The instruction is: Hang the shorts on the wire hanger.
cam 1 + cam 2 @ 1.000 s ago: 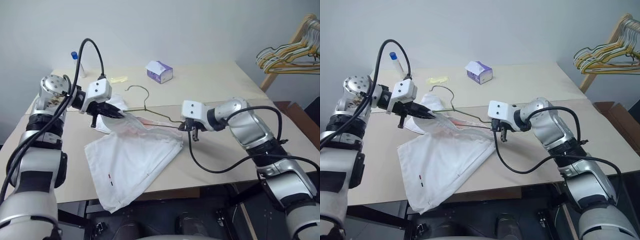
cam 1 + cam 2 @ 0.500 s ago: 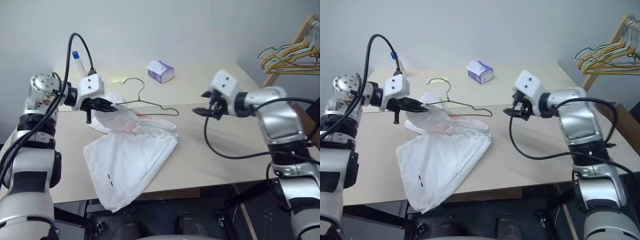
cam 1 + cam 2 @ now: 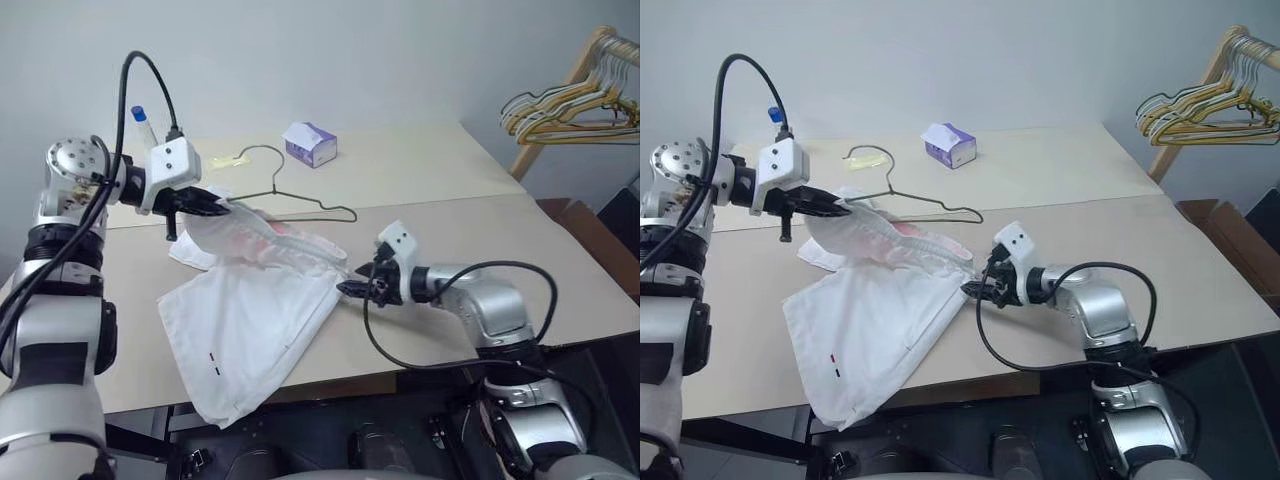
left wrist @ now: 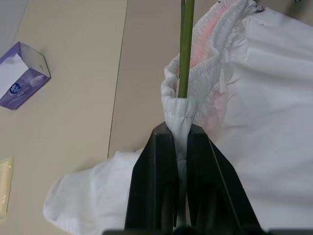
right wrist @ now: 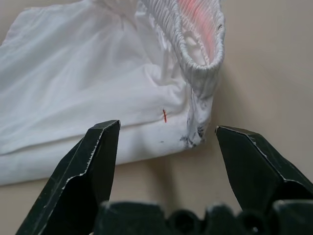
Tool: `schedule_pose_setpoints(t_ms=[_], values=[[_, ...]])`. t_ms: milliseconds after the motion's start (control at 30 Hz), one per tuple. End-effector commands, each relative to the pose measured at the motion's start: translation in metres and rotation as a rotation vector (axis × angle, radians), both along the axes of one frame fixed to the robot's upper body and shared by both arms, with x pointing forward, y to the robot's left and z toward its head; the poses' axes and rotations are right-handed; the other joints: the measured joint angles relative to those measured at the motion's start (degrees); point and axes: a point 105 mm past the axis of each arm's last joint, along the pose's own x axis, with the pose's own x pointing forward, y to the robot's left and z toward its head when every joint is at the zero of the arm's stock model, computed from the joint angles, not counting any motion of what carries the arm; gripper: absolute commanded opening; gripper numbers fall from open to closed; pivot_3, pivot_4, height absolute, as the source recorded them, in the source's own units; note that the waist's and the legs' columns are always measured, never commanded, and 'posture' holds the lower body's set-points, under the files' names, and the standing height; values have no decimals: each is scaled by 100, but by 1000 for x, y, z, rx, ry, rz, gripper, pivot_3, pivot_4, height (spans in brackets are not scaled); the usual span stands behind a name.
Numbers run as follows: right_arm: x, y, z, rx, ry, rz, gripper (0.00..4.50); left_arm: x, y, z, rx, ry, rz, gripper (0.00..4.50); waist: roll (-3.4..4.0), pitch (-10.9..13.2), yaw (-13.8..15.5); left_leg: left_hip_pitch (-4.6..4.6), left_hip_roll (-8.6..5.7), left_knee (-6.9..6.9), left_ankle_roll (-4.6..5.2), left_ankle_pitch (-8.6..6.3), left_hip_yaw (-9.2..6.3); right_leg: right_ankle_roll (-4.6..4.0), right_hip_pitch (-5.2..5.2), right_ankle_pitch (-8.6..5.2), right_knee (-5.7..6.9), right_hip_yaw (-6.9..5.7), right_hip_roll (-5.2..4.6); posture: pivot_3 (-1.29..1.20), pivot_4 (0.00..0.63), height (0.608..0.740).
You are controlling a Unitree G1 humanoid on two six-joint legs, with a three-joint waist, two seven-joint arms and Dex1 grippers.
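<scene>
The shorts [image 3: 255, 320] lie spread over the left half of the tabletop [image 3: 480, 220], one leg hanging past the near edge. The gathered waistband is lifted at its far-left end, where the left gripper [image 4: 178, 142] is clenched on a pinch of elastic. The wire hanger [image 3: 300, 200] runs right alongside that pinch. Its green wire passes by the bunched band in the left wrist view, while the hook points toward the far edge near the tissue box [image 3: 309, 144].

The right gripper [image 5: 166, 134] sits low over the tabletop at the waistband's other end, fingers spread wide and holding nothing. The open mouth of the band is just ahead of them.

The step in hand looks like taking that free end. To do it well, the right gripper should close on the elastic rim itself (not the loose single layer below it). It should then draw the band taut against the left hold, so the opening can be worked over the hanger's right shoulder without dragging the wire.

Whether the hanger's left shoulder is already inside the waistband or merely resting against it is hard to tell. The cloth hides the wire there. The hanger's lower bar is mostly in plain view.
</scene>
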Motion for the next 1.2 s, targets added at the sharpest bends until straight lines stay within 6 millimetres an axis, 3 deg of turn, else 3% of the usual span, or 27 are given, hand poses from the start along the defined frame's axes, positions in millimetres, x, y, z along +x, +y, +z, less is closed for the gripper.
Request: schedule_pose_setpoints(t_ms=[33,133,333,433,600,733,967,1200], values=[[15,3,14,69,-46,-22,3682,0,-1,20,-30,-67,-6,0,0,0,1,1,0,0,1,0,0,0,0,0,0,1,0,-60,0,740],[20,6,14,108,-27,-25,3082,-1,-1,20,-32,-67,-4,0,0,0,1,1,0,-1,-1,0,-1,0,0,0,3,1,1,-59,0,740],[31,8,7,116,-9,-65,907,-1,0,20,-34,-63,0,0,0,0,0,1,0,0,-2,1,1,0,1,0,8,1,0,-53,0,740],[30,7,9,136,6,-64,34,-2,1,22,-48,-63,0,0,0,0,1,0,0,-1,-2,1,0,0,1,0,9,0,0,-52,0,740],[39,-5,16,73,-75,-115,34,-10,2,31,-117,-60,-47,0,0,0,1,0,1,0,-3,1,-1,1,1,0,9,0,0,-54,0,740],[51,-29,46,82,-133,-139,34,-23,6,39,-147,-35,-95,0,1,1,-11,0,0,0,-2,1,-5,1,-5,0,9,9,-1,-59,0,740],[55,-48,77,25,-220,-82,34,-23,14,31,-83,-15,-71,0,0,1,7,8,1,-1,9,-5,-7,1,1,0,5,10,0,-56,0,740],[52,-52,88,-19,-268,-46,34,-19,19,24,-40,-15,-38,0,0,1,8,5,0,-1,2,-1,1,1,0,0,7,9,0,-55,0,740]])
